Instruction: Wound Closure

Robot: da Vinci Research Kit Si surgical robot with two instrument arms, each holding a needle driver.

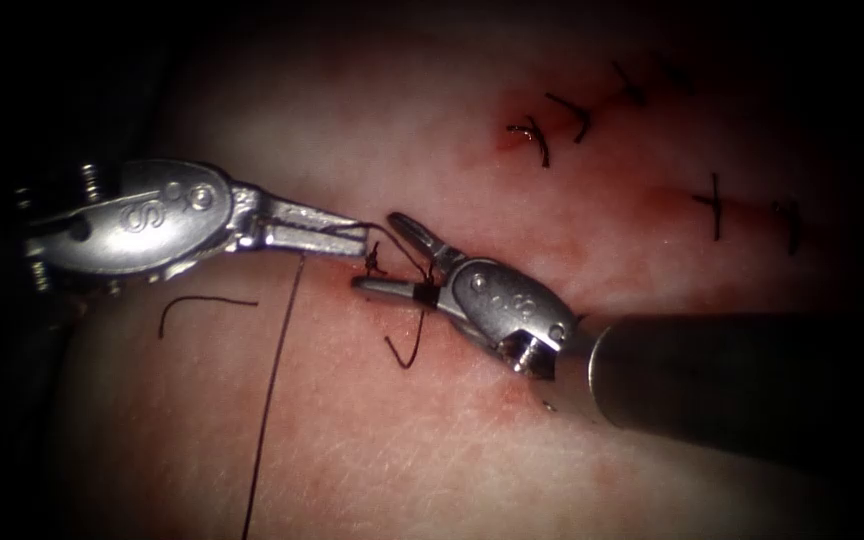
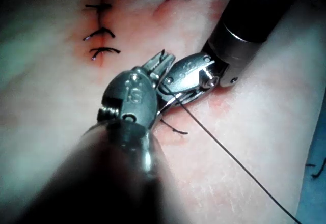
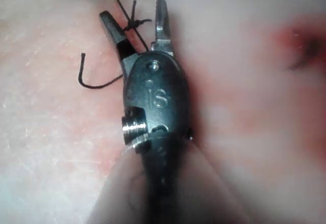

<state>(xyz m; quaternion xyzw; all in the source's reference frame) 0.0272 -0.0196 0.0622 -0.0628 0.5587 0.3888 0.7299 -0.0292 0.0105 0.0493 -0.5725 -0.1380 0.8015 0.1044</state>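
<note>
Tissue (image 1: 372, 440) lay stitched; left tool (image 1: 357, 238) clamped thread (image 1: 272, 400), right tool (image 1: 397, 255) gaped empty around knot (image 1: 374, 262). Closing too near risked cutting the knot.

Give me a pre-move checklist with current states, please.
1. Left tool shut on the thread: ok.
2. Right tool jaws open around the thread at the knot: ok.
3. Right tool holds nothing: ok.
4. Knot sits at the cut in the tissue: ok.
5. Where the needle is: cannot tell.
6. Long thread tail lies loose on the tissue, left of the knot: ok.
</note>
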